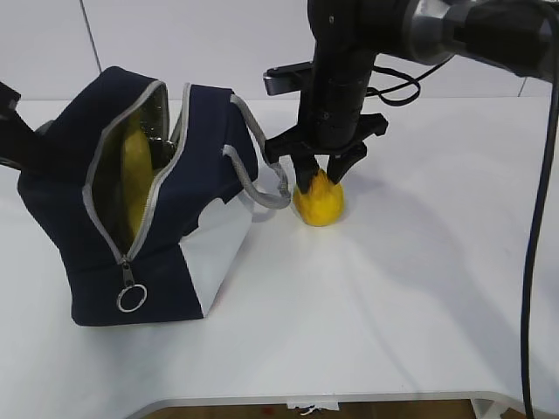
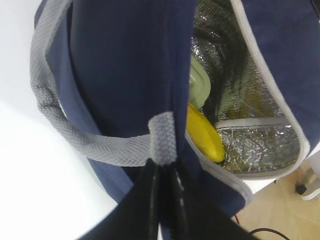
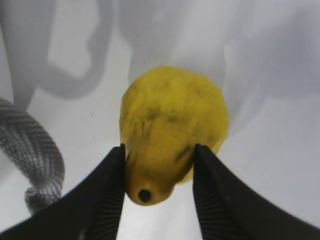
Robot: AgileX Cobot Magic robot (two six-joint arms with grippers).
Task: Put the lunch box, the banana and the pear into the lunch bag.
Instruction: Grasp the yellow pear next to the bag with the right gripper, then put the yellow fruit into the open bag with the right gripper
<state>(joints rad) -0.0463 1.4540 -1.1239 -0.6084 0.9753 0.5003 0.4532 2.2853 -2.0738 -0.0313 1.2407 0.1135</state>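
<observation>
White desk (image 1: pixel 419 288) carries everything. At nine o'clock the lunch bag (image 1: pixel 96 271) gapes, left jaws clenched on its handle (image 2: pixel 162 137), banana (image 2: pixel 205 132) and lunch box (image 2: pixel 199 85) inside. At three o'clock right jaws straddle the pear (image 1: pixel 320 202), apparently touching; a shallow grip could let it slip out.

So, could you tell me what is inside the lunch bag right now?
Inside the lunch bag: the banana and the lunch box lid's green edge; its glass body is hidden.
</observation>
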